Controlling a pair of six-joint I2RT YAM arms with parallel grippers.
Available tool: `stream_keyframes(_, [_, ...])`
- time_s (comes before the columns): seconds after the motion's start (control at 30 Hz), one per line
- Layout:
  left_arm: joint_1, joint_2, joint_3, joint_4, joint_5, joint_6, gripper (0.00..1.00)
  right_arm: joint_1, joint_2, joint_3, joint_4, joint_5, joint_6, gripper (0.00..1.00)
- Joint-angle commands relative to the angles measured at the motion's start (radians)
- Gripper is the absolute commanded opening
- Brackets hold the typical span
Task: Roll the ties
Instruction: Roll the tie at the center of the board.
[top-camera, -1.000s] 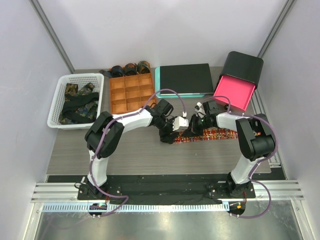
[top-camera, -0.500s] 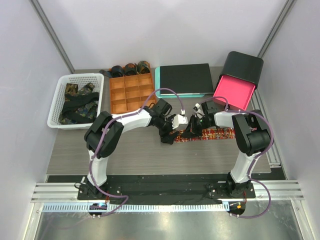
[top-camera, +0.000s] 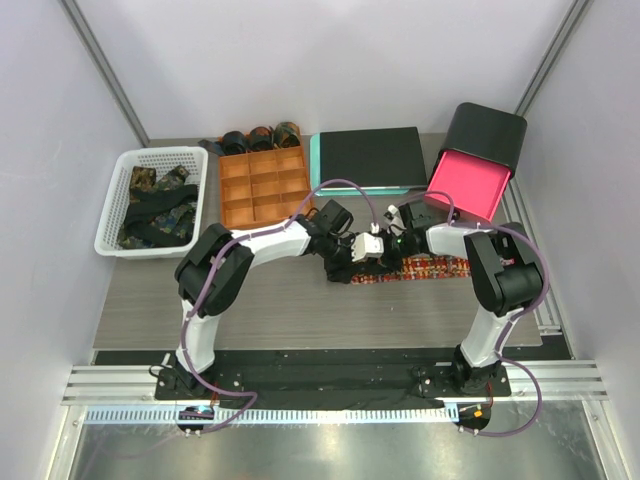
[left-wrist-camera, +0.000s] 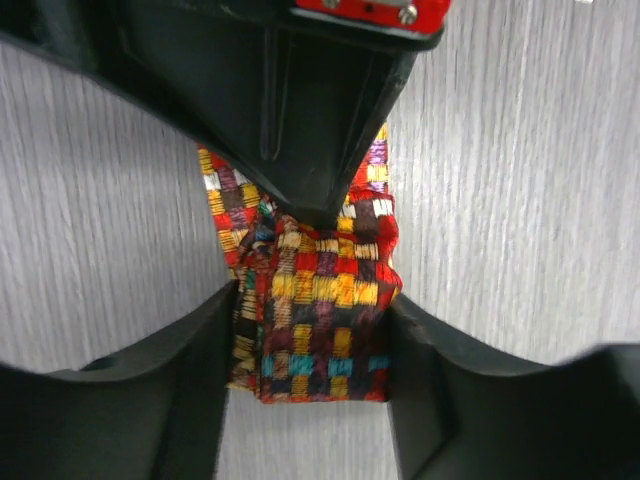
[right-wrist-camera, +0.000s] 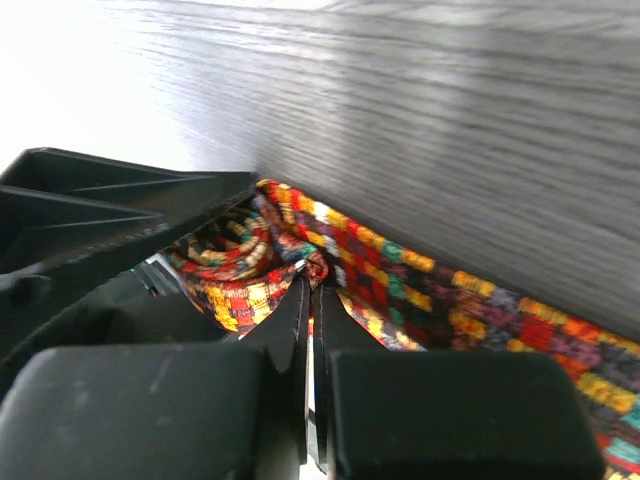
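Note:
The red-orange check tie (top-camera: 435, 268) lies flat on the table, its left end wound into a small coil. In the left wrist view the coil (left-wrist-camera: 320, 330) sits between my left gripper's (left-wrist-camera: 315, 300) fingers, which press on both of its sides. My right gripper (right-wrist-camera: 313, 285) is shut, pressing on the tie's (right-wrist-camera: 450, 290) fabric at the coil's edge. From above, the left gripper (top-camera: 347, 268) and right gripper (top-camera: 385, 252) meet at the tie's left end. Dark green ties (top-camera: 155, 205) lie in a white basket. Three dark rolls (top-camera: 260, 137) sit behind the orange tray.
The orange compartment tray (top-camera: 262, 185) stands at the back left of centre, next to the white basket (top-camera: 115, 205). A black pad on a teal board (top-camera: 370, 158) and a black-and-pink box (top-camera: 475, 165) stand at the back right.
Both grippers have shifted a little at the tie's left end, the left wrist moving slightly right. The flat length of tie looks slightly shorter.

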Motion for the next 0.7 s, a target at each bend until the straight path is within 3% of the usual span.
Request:
stream_keyframes(0.0, [-0.008,0.021,0.002,-0.044,-0.002,0.039,0.52,0.014,-0.073,0.009,0.042,0.0,0.042,0.01])
stream_keyframes(0.13, [-0.008,0.007,-0.026,-0.048,-0.013,0.055,0.36,0.012,-0.079,0.044,0.036,-0.031,0.042,0.04])
stream_keyframes(0.2, [-0.008,0.007,-0.032,-0.054,-0.025,0.058,0.3,0.004,-0.08,0.079,-0.003,-0.042,0.002,0.15])
stream_keyframes(0.3, [-0.008,0.004,-0.049,-0.046,-0.028,0.052,0.29,-0.045,-0.083,0.136,-0.091,-0.036,-0.102,0.26])
stream_keyframes(0.47, [-0.008,0.0,-0.063,-0.029,-0.028,0.039,0.25,-0.111,-0.051,0.202,-0.243,0.012,-0.245,0.34])
stream_keyframes(0.57, [-0.008,0.0,-0.063,-0.023,-0.026,0.036,0.25,-0.111,-0.027,0.227,-0.246,0.046,-0.266,0.44])
stream_keyframes(0.67, [-0.008,-0.002,-0.063,-0.023,-0.028,0.033,0.25,-0.108,0.028,0.256,-0.243,0.072,-0.282,0.49])
